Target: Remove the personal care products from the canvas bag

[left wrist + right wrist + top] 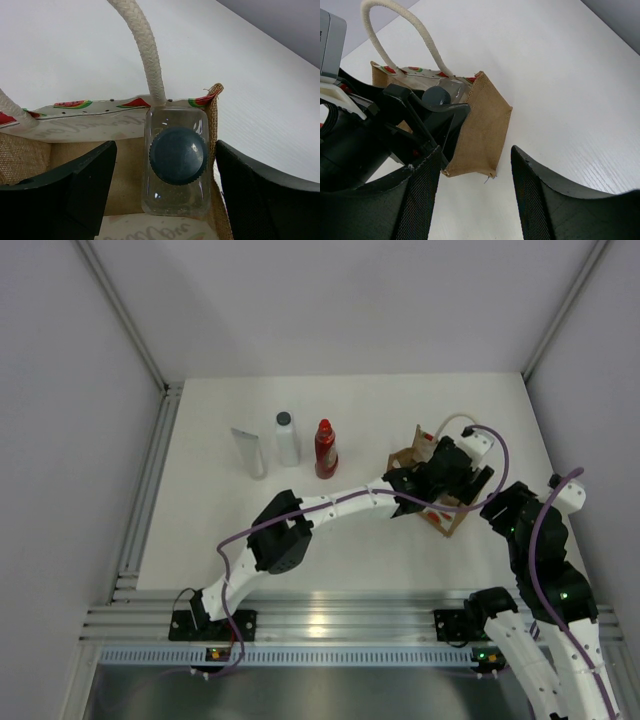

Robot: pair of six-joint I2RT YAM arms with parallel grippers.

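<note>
Your left gripper [163,165] has its fingers apart, either side of the clear bottle [175,200] standing in the canvas bag [485,120] corner. Lower, close under the cap [177,155], lift straight; the right gripper [476,165] hovers, also apart, by the bag's end

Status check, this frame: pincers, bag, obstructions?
Left pincer open, flanking clear bottle inside canvas bag. Right pincer open at bag's corner. Tube, white bottle, red bottle out on table. Bag's side wall blocking left pincer's right finger from bottle.

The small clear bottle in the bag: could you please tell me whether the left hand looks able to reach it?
Probably yes: the open left hand straddles the small clear bottle in the canvas bag, though with the bag's side wall between it and the right finger.
</note>
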